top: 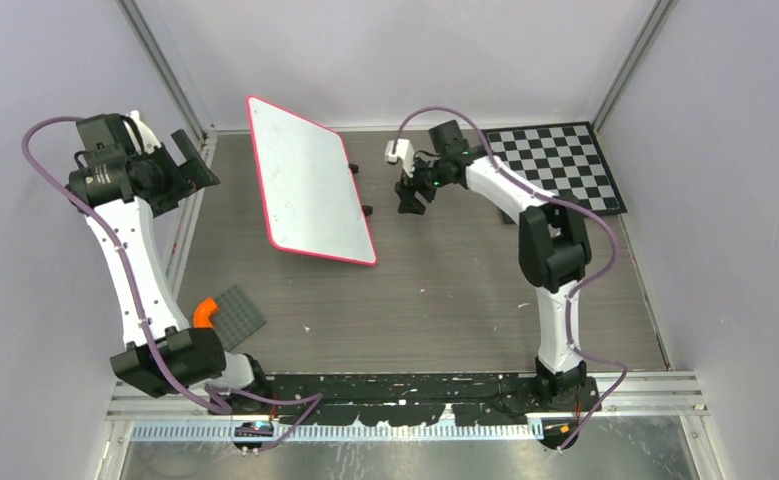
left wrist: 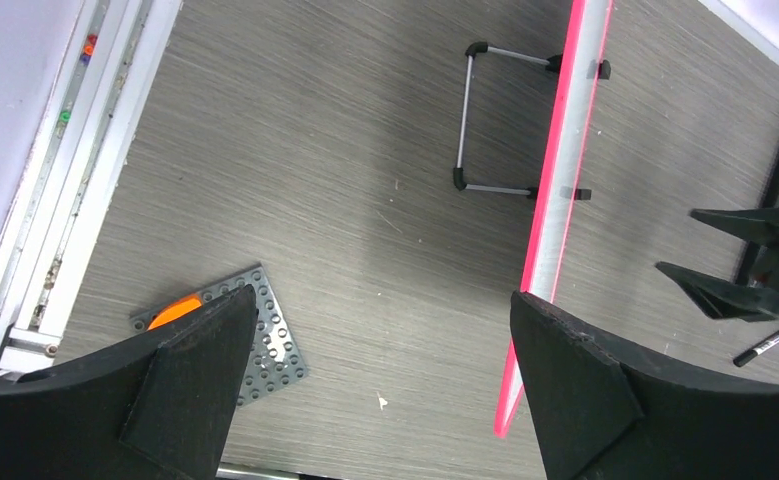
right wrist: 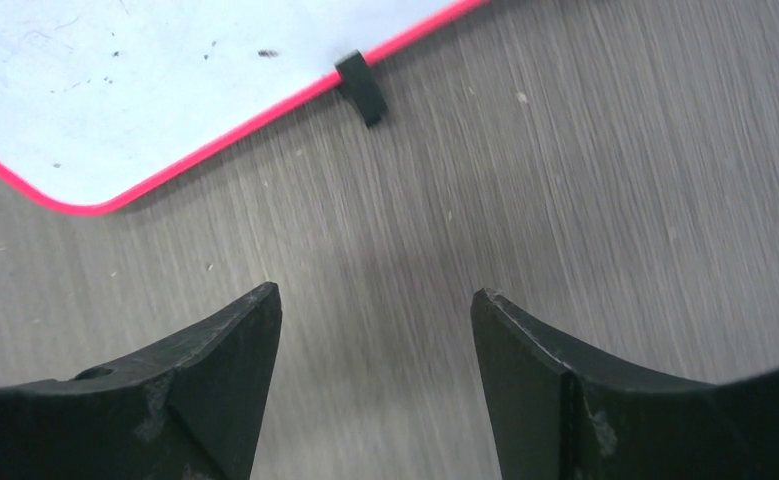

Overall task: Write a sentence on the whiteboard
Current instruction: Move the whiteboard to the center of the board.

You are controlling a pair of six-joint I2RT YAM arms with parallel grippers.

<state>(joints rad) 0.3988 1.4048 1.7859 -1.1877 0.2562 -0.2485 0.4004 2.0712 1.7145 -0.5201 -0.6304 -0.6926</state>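
Whiteboard [top: 310, 180] stands tilted on its wire stand, mid-table toward the far side, with only faint specks visible. Right gripper [right wrist: 373, 290] is just beside its right edge, jaws spread, holding nothing. Left gripper [left wrist: 382, 294] is raised at far left, jaws wide apart, touching nothing.

A grey wood-grain counter [top: 445, 300] lies enclosed by pale lilac walls [top: 405, 50] on 3 sides. Aluminium posts [top: 165, 65] rise at the 2 far corners; a metal rail [top: 415, 432] runs along its near edge. Even, soft light.
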